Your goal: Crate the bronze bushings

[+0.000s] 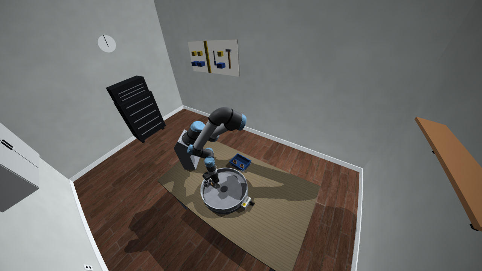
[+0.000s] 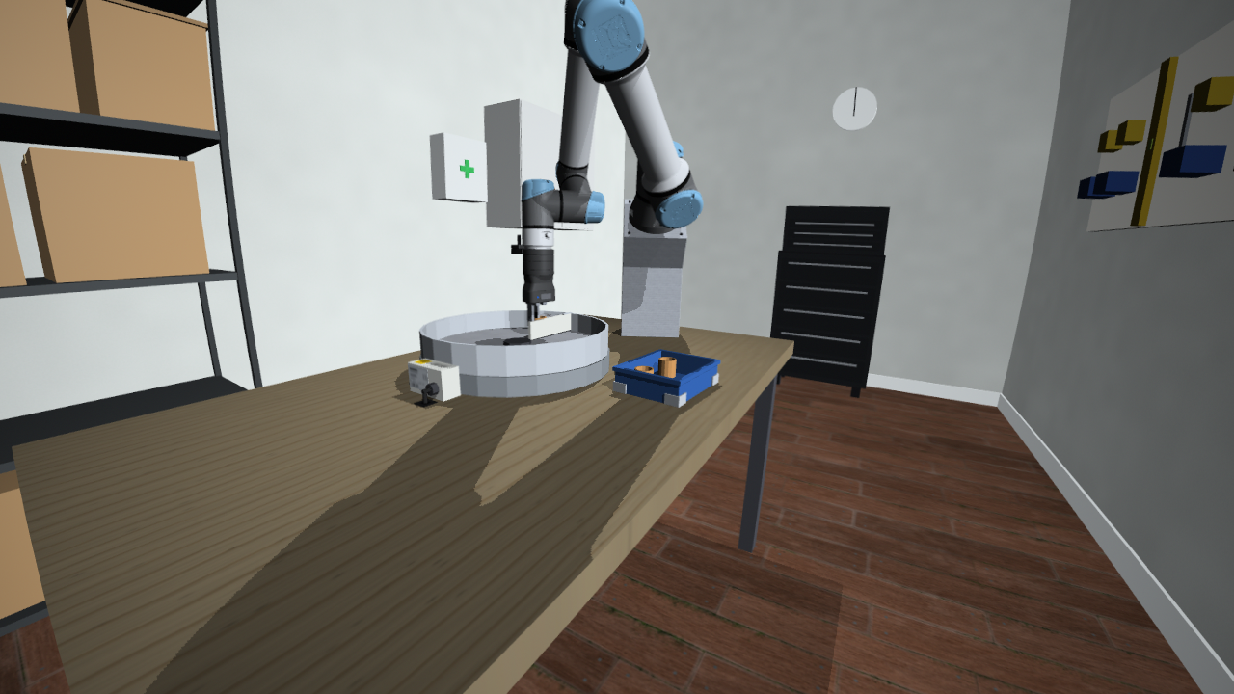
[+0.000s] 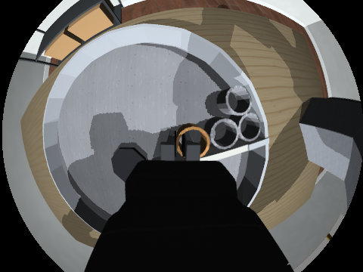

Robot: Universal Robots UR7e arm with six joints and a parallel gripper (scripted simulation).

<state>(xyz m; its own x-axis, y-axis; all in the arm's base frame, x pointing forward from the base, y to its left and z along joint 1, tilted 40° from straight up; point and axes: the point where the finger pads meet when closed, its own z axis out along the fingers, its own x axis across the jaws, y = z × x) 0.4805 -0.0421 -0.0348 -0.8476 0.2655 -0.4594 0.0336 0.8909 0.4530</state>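
The turning table [image 1: 218,200] [image 2: 518,358] [image 3: 125,75] is a grey round tray with a raised rim. My gripper [image 2: 534,312] [image 3: 178,139] is low over it, shut on the wall of a bronze bushing [image 3: 193,128], one finger inside the ring and one outside. Whether the bushing touches the tray is hidden. Three steel bushings stand close together beside it near the rim: one [image 3: 239,87], a second [image 3: 224,120] and a third [image 3: 249,115]. The blue crate [image 2: 647,387] holds an upright bronze bushing [image 2: 666,366] and another bronze bushing [image 2: 644,369], mostly hidden by the wall.
A white bar [image 2: 550,326] [image 3: 234,150] runs inward from the turning table's rim beside the bushings. A dark hub [image 1: 224,188] [image 3: 126,162] stands at its centre. A small white box [image 1: 246,203] [image 2: 433,380] with a black knob sits against its outside.
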